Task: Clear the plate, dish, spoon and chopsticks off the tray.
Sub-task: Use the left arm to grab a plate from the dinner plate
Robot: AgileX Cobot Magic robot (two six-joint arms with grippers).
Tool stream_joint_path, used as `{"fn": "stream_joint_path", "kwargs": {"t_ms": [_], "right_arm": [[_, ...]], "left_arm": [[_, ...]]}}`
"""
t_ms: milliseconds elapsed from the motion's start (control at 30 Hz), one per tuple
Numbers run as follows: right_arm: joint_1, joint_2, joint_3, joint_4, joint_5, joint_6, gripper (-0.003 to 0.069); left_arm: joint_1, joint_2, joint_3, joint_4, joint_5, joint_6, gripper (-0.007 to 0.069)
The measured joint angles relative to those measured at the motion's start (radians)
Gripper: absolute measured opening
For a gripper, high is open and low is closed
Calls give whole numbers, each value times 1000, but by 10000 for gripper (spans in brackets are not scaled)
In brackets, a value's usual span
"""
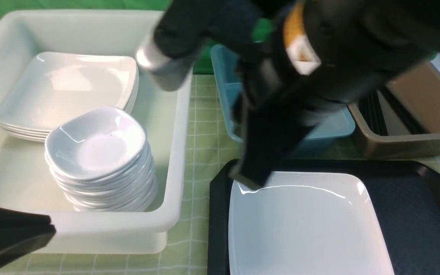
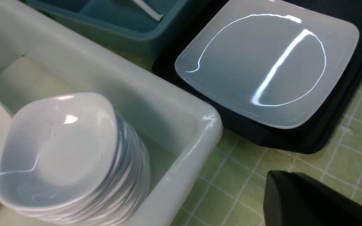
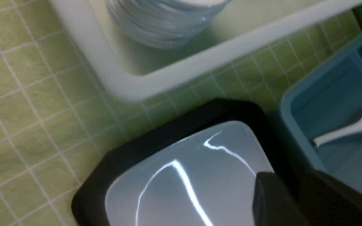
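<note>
**Plate [image 1: 308, 225] Still on Tray [image 1: 426, 198] as Right Arm Reaches Across**

The big white plate lies flat on the black tray, on the tabletop [image 1: 201, 152]. The right end effector [image 1: 248, 181] hangs over the plate's far left corner; it is blurred, and I can't tell how wide it is or whether it touches the plate. I see nothing in its grasp.

Over by the white tub [image 1: 178, 160], the left end effector [image 1: 50, 225] is closed right up, holding nothing.

Inside the tub, small white dishes [image 1: 101, 152] stand in a leaning stack, next to a pile of large plates [image 1: 67, 88]. Which of them is the task's dish, I can't say. A white spoon [image 3: 350, 128] rests in the teal bin [image 3: 300, 131], and black chopsticks [image 1: 372, 112] sit in the brown bin [image 1: 414, 141].
</note>
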Motion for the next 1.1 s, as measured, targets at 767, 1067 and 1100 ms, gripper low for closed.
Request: {"fn": "stream_joint_path", "kwargs": {"t_ms": [767, 1067, 1100], "right_arm": [[-1, -1016, 772, -4, -4, 559, 143], [-1, -1050, 779, -3, -9, 547, 144], [-1, -1050, 779, -3, -9, 546, 144]], "left_arm": [[-453, 841, -67, 16, -283, 297, 37], [-558, 1049, -96, 181, -365, 284, 321], [-558, 1058, -96, 202, -373, 284, 353]]}}
